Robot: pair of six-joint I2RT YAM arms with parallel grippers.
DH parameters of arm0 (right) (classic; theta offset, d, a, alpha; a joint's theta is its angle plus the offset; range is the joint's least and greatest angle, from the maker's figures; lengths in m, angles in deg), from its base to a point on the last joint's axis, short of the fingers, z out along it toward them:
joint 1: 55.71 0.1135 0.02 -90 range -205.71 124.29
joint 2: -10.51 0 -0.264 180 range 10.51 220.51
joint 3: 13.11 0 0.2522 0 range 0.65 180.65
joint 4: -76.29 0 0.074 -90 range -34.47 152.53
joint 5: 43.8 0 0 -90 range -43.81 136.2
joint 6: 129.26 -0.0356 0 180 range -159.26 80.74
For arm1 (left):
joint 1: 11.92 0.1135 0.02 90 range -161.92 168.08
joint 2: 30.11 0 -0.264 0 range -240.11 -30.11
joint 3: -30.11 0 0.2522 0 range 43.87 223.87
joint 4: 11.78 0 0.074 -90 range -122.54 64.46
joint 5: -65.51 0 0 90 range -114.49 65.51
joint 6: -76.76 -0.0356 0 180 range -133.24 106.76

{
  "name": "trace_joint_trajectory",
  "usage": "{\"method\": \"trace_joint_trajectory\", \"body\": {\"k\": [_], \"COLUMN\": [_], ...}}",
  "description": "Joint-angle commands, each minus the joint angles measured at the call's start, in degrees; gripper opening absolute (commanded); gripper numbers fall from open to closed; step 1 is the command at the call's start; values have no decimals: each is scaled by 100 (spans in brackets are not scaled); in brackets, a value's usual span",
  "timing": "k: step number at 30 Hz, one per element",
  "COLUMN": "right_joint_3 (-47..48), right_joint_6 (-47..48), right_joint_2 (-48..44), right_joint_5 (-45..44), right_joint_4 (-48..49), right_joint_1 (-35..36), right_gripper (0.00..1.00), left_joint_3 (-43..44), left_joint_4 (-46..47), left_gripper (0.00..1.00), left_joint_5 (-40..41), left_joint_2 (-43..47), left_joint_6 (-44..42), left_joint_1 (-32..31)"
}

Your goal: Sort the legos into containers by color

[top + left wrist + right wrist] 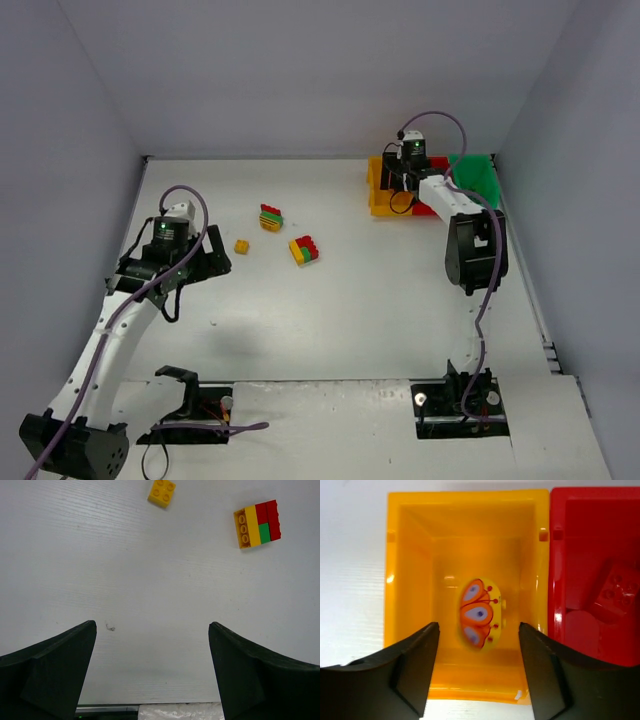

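Observation:
A small yellow lego lies on the table left of two mixed red, green and yellow stacks. My left gripper is open and empty, left of them. Its wrist view shows the yellow lego and one stack beyond the open gripper. My right gripper hovers open over the yellow-orange container. In the right wrist view the gripper is above that container, which holds a butterfly-printed yellow lego. The red container holds a red lego.
The red container is mostly hidden under the right arm. The green container stands tilted in the far right corner. Grey walls enclose the table on three sides. The arm bases and cables sit at the near edge.

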State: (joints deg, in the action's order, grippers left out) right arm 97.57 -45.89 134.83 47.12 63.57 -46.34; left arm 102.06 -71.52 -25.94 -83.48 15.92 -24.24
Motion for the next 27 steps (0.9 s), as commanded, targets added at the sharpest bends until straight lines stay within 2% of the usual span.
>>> {"method": "trace_joint_trajectory", "body": {"k": [1, 5, 10, 17, 20, 22, 23, 27], "right_joint_3": [573, 468, -93, -1770, -2290, -2502, -2590, -3099], "right_joint_6": [-40, -13, -180, -611, -699, -725, -734, -787], "right_joint_2": [-320, -705, -1443, -3094, -3658, -4000, -4098, -4520], "right_joint_5": [144, 452, 750, 1058, 1093, 1102, 1120, 1181], "right_joint_4": [195, 151, 133, 362, 371, 362, 362, 353], "right_joint_1": [-40, -40, -23, 214, 311, 355, 364, 382], "right_gripper": [63, 72, 73, 73, 73, 73, 73, 73], "left_joint_3": [16, 218, 912, 2115, 2406, 2468, 2495, 2460], "left_joint_4": [729, 1431, 1846, 2137, 2067, 2031, 2014, 2014], "left_gripper": [87, 87, 86, 85, 77, 71, 64, 52], "left_joint_5": [-108, -154, -145, -294, -390, -435, -435, -338], "left_joint_2": [-506, -1297, -2868, -4778, -5498, -5667, -5798, -5949], "left_joint_6": [98, -7, -280, -640, -658, -667, -667, -676], "left_joint_1": [-25, -25, -16, 80, 177, 247, 256, 256]}}
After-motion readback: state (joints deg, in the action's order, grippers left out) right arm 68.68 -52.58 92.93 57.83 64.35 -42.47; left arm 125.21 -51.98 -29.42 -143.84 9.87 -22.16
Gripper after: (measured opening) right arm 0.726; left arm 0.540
